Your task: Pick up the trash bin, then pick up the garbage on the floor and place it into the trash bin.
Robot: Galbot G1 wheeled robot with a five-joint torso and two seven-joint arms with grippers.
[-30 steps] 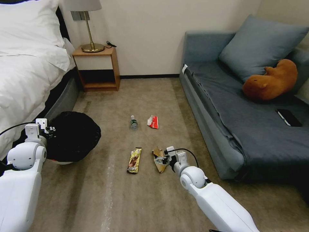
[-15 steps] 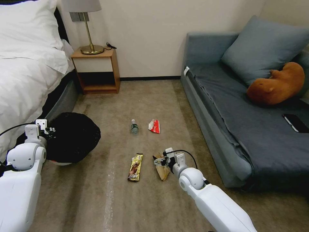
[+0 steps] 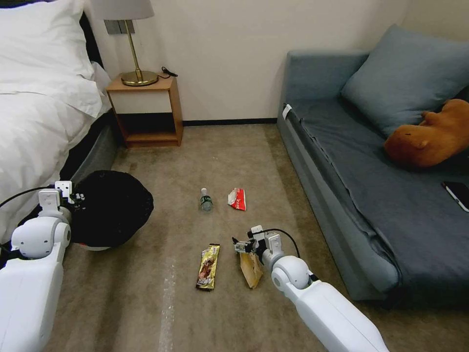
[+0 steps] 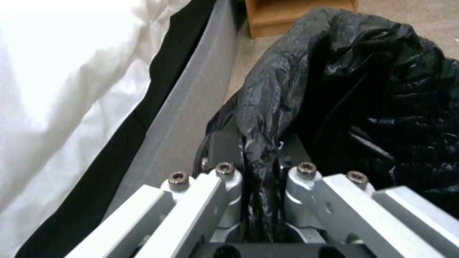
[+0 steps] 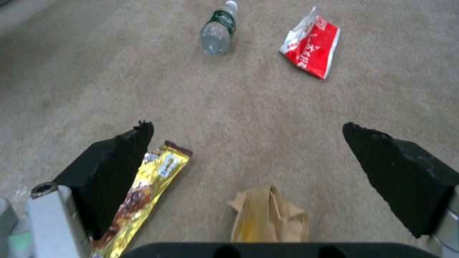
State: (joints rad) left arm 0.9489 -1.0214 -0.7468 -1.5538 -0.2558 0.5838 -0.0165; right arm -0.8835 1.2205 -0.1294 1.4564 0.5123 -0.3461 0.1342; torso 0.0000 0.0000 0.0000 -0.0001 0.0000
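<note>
With the left gripper (image 4: pixel 260 172) clamping the trash bin (image 3: pixel 110 208) liner, the wide-open right gripper (image 5: pixel 249 157) is hovering over the tan paper scrap (image 3: pixel 251 269), risking snagging the nearby gold-brown wrapper (image 3: pixel 208 266).

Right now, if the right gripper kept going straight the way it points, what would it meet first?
Probably the carpet beyond the tan paper scrap, lying between the open right gripper fingers; depth is unclear.

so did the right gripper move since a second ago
Yes: the right gripper was over the middle of the tan paper scrap; now it's at its far end, nearer the bottle.
</note>
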